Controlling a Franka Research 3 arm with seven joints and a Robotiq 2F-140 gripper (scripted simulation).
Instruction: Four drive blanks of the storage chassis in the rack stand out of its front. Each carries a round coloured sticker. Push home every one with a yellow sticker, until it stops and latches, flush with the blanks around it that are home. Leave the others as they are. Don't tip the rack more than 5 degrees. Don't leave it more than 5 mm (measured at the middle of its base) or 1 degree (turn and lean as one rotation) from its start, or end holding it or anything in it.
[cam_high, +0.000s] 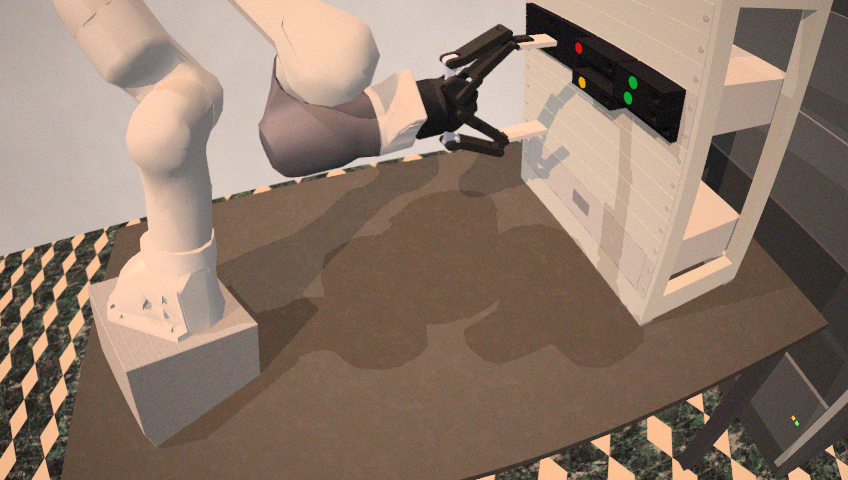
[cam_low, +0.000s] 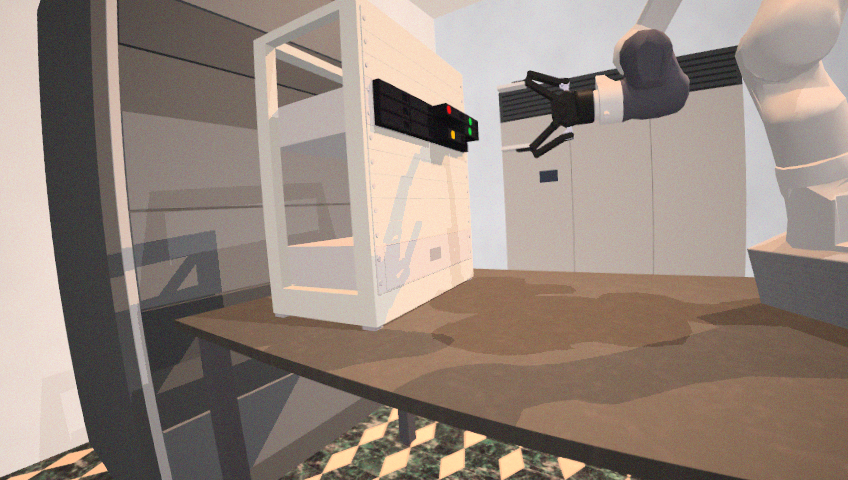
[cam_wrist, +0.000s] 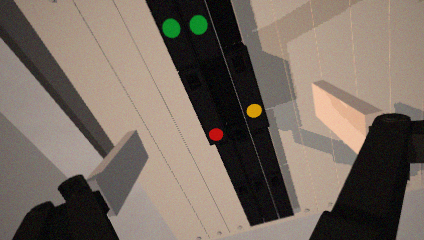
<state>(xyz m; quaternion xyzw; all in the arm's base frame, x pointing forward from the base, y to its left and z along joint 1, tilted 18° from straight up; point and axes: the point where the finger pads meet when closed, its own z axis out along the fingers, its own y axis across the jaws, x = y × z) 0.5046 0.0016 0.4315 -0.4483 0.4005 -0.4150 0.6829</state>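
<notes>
The black storage chassis (cam_high: 606, 74) sits high in the front of the cream rack (cam_high: 642, 154). Four blanks stand out of it: one with a yellow sticker (cam_high: 581, 82), one with a red sticker (cam_high: 578, 47), two with green stickers (cam_high: 632, 82) (cam_high: 627, 97). In the wrist view the yellow sticker (cam_wrist: 254, 110) lies right of the red sticker (cam_wrist: 216, 134), and the green stickers (cam_wrist: 171, 28) (cam_wrist: 198, 24) are higher up. My gripper (cam_high: 532, 86) is open and empty, fingers wide, a short way in front of the rack's face, to the left of the chassis. It also shows in the exterior view (cam_low: 520, 113).
The rack stands on the right part of the brown table (cam_high: 416, 309). My arm's base block (cam_high: 172, 350) is at the left. Grey cabinets (cam_low: 618, 178) stand behind the table. A dark shelving frame (cam_low: 89, 237) stands beside the rack.
</notes>
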